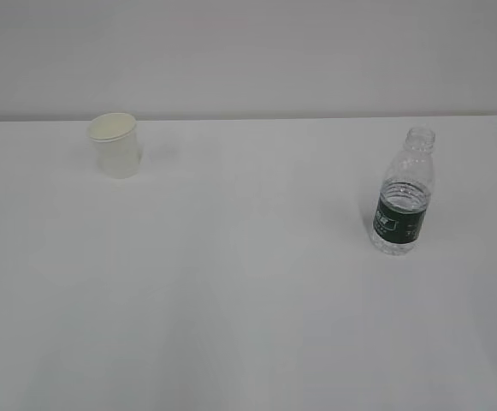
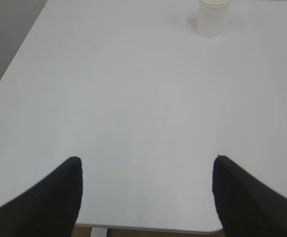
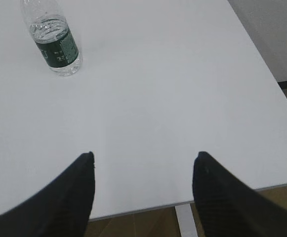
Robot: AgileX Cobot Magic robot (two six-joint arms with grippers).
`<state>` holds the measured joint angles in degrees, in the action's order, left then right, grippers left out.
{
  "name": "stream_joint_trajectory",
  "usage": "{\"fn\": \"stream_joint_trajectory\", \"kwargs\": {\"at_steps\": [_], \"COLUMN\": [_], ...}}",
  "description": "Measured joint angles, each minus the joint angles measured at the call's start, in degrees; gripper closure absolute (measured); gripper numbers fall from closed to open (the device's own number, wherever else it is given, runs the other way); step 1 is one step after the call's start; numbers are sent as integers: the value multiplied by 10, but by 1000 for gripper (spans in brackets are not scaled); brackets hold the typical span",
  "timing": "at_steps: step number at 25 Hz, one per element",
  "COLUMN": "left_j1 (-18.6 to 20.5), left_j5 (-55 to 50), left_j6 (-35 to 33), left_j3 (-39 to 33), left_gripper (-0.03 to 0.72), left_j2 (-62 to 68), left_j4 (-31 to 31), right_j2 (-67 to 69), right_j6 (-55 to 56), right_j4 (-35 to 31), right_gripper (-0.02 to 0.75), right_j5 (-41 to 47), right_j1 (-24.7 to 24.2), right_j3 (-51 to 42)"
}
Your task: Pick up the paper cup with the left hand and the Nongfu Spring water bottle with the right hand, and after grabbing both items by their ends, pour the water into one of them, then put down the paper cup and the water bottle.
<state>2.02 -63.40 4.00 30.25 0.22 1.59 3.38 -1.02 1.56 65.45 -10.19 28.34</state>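
Both sets of fingers stand wide apart with nothing between them. On the left hand (image 2: 148, 170), the two black fingertips (image 2: 59, 192) frame a bare stretch of white table (image 2: 133, 98) near its front edge. The paper cup (image 2: 212, 17) sits well ahead of them, far up the table and a little to the right in the left wrist view, cut off by the top of the picture.

On the right hand (image 3: 143, 165), the black fingertips (image 3: 74, 187) are likewise spread over the table's near edge, grasping nothing. The water bottle (image 3: 54, 42) stands well ahead and off to the left in the right wrist view.

From the outside camera, the cup (image 1: 116, 145) stands upright on the left, near the back edge of the table. The bottle (image 1: 404, 193) stands upright on the right, uncapped, its dark green label around the lower half. Some clear water (image 1: 402, 197) shows inside the bottle around label height. Cup and bottle are well apart. Neither arm shows in this view.
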Motion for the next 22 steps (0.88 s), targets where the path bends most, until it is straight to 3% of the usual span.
{"fn": "stream_joint_trajectory", "kwargs": {"at_steps": [18, 22], "left_j1": [0, -1], "left_j5": [0, 0], "left_j6": [0, 0], "left_j3": [0, 0], "left_gripper": [103, 142], "left_j2": [0, 0], "left_j4": [0, 0], "right_j2": [0, 0], "right_j6": [0, 0], "right_j4": [0, 0], "right_gripper": [265, 265], "right_j5": [0, 0], "right_j1": [0, 0], "right_j3": [0, 0]}}
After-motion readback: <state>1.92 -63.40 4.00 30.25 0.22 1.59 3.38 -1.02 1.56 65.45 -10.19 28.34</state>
